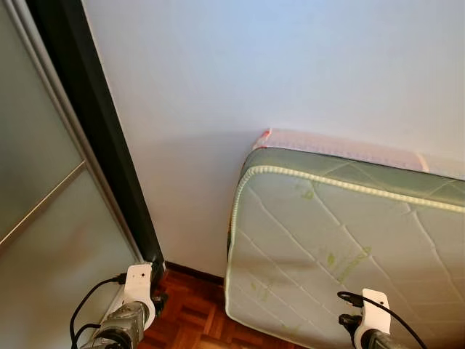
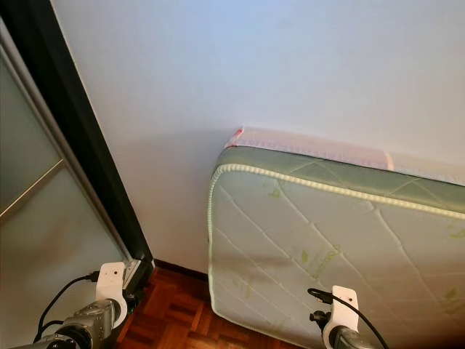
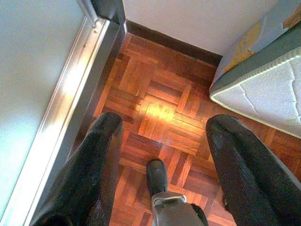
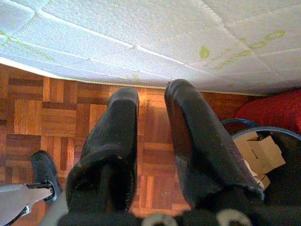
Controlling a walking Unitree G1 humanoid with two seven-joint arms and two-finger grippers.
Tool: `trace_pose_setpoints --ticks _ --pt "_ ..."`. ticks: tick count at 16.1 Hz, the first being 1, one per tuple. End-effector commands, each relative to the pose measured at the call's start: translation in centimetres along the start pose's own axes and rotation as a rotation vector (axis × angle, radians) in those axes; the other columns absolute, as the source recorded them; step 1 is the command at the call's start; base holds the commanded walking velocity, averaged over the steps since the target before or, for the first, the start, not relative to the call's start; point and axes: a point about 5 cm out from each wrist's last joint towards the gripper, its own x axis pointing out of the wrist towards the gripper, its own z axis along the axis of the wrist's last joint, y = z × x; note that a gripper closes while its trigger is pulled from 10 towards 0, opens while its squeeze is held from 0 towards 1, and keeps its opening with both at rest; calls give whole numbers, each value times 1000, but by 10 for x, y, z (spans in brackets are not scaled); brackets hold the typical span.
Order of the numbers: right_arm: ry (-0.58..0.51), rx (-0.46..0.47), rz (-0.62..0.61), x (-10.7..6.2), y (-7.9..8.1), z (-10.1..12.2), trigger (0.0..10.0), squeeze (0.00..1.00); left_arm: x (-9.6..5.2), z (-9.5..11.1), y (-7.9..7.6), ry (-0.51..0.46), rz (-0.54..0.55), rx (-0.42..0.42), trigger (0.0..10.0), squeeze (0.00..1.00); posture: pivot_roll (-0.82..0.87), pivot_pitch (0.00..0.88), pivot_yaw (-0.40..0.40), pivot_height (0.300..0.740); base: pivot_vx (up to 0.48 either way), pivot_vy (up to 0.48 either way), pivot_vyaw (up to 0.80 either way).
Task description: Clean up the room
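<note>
Left eye view, wall: a plain white wall (image 1: 290, 65) faces the robot, with a dark skirting board at its foot.
Left eye view, mattress: a quilted white mattress (image 1: 349, 254) with a green border and pale green leaf print stands on its edge, leaning against the wall on the robot's right.
Left eye view, door: a frosted sliding door (image 1: 43, 218) in a dark frame runs along the robot's left.
Left eye view, arms: both silver wrists show at the lower edge, each with a white bracket and a black cable.
Left wrist view, left gripper: the left gripper (image 3: 162, 134) hangs over the parquet floor (image 3: 160, 99); its jaws are spread wide with nothing between them.
Left wrist view, surroundings: the door's metal track runs beside one finger, the mattress corner lies near the other, and the robot's black foot (image 3: 157, 175) stands on the floor beneath.
Right wrist view, right gripper: the right gripper (image 4: 151, 101) points at the floor just beside the mattress's lower edge; its jaws stand slightly apart, holding nothing.
Right wrist view, clutter: a round dark bin holding a cardboard box (image 4: 256, 150) sits near a red object (image 4: 275, 113) by the mattress.
</note>
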Motion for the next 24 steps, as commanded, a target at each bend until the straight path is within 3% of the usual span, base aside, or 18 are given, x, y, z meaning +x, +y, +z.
trace_pose_setpoints --ticks 1,24 --pt "0 12 -8 -1 -3 -1 10000 0 0 -3 0 17 0 8 10000 0 53 0 -55 740 0 0 0" --pt "-2 11 -13 -1 -4 0 10000 0 0 -3 0 22 0 -4 10000 0 51 0 -60 740 -35 0 0"
